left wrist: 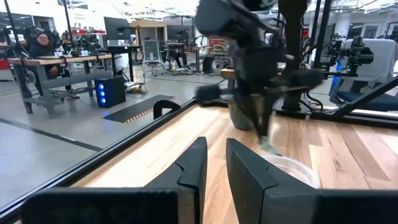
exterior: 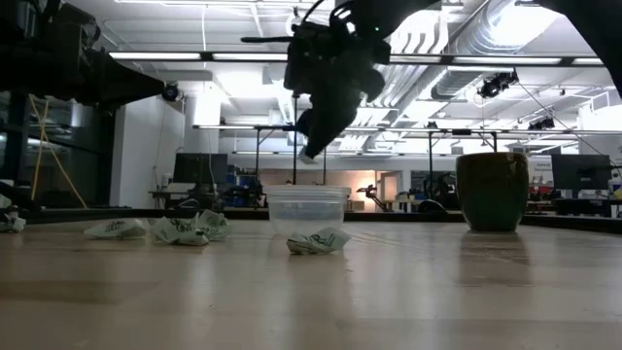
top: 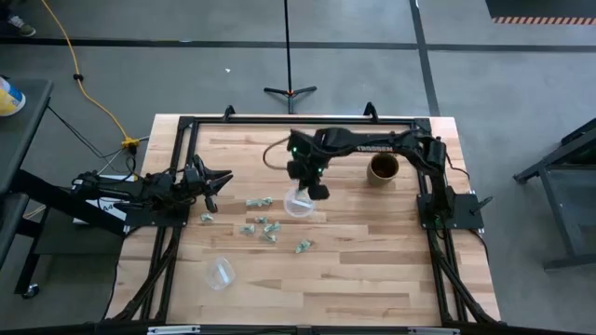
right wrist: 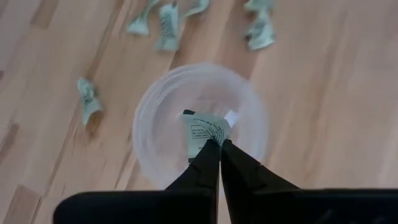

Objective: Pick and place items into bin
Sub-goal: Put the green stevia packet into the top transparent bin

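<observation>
Right gripper point(right wrist: 214, 146) pinched shut on one pale green item point(right wrist: 204, 130), hanging directly above clear cup point(top: 297, 203). Straight drop, no lateral offset. Remaining items point(top: 264, 226) scattered around cup's 7 o'clock. Left gripper point(top: 212, 181) parked at table's 9 o'clock, nearly closed, empty.

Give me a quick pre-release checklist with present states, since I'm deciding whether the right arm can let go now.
1. Right pincer shut on a pale green piece: ok.
2. Piece directly above the clear cup: ok.
3. Cup upright on the table: ok.
4. Left pincer parked at the table's left edge, away from the cup: ok.
5. Loose pieces lying outside the cup, none on its rim: ok.
6. Pieces already in the cup: none.
</observation>
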`<state>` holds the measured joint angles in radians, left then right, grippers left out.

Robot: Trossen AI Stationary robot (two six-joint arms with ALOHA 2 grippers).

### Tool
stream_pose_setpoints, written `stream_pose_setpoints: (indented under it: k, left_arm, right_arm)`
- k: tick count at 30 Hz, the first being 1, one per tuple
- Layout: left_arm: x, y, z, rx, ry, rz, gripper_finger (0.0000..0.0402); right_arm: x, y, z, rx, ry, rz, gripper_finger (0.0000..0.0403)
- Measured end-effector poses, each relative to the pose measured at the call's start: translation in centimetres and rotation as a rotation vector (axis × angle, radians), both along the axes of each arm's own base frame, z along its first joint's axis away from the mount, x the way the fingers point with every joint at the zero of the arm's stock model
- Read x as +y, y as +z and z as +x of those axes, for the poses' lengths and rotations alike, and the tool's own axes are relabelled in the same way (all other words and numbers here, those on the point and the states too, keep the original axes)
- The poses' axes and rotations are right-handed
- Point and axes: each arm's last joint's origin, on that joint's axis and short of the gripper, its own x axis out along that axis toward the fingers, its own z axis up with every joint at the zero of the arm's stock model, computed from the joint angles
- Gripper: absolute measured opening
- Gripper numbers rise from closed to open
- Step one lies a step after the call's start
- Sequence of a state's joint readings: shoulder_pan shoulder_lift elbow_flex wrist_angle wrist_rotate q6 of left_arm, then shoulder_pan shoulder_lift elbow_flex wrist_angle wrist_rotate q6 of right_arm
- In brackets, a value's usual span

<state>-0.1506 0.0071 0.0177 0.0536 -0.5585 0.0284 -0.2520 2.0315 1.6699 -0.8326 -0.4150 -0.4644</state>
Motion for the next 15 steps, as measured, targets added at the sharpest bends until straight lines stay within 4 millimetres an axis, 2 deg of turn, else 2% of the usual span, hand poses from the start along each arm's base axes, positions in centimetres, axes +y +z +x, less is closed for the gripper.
stream_pose_setpoints:
  k: [5, 8, 15]
  left_arm:
    - [0.0, 0.0, 0.0, -0.001, 0.0, 0.0, 0.0097]
    - [0.0, 0.0, 0.0, -0.005, 0.0, -0.001, 0.0097]
    - [0.0, 0.1, 0.0, 0.008, 0.003, 0.031, 0.0097]
  right_arm:
    - [1.6, -1.1, -0.1, 0.048, 0.011, -0.016, 0.0008]
    - [2.1, -1.2, 0.4, 0.035, -0.059, -0.078, 0.0025]
    - [3.4, -1.2, 0.7, 0.055, -0.119, -0.166, 0.0108]
